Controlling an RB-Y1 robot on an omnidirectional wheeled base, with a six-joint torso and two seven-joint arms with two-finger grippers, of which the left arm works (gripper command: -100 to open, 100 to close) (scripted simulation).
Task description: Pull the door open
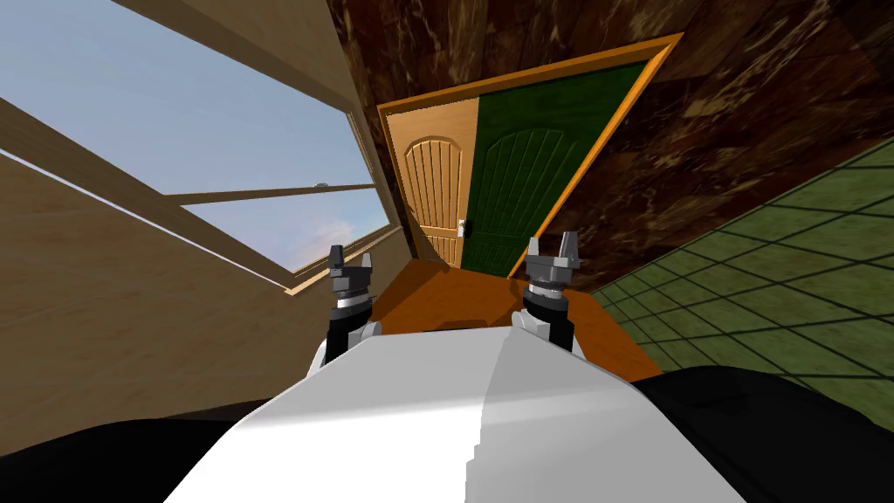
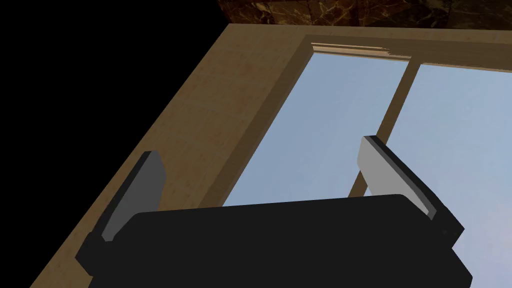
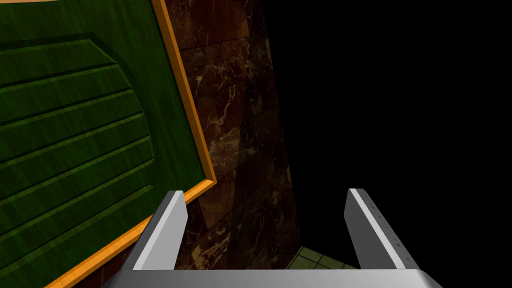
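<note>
At the end of a short passage, an orange frame (image 1: 602, 140) holds a tan panelled leaf (image 1: 436, 188) on the left and a green panelled leaf (image 1: 524, 179) on the right. A small white handle (image 1: 461, 229) sits at the seam between them. Both grippers are held up in front of my chest, well short of the door. My right gripper (image 1: 551, 246) is open and empty below the green leaf's lower right corner. Its wrist view shows the open gripper (image 3: 266, 196) facing the green leaf (image 3: 75, 125) and the frame's edge (image 3: 185, 100). My left gripper (image 1: 349, 259) (image 2: 260, 155) is open and empty, left of the doorway.
A large window (image 1: 175, 131) in a light wood wall (image 1: 105, 332) runs along my left. Dark marbled wall (image 1: 698, 105) surrounds the door. The floor strip (image 1: 454, 301) before the door is orange; a green tiled surface (image 1: 768, 279) lies to the right.
</note>
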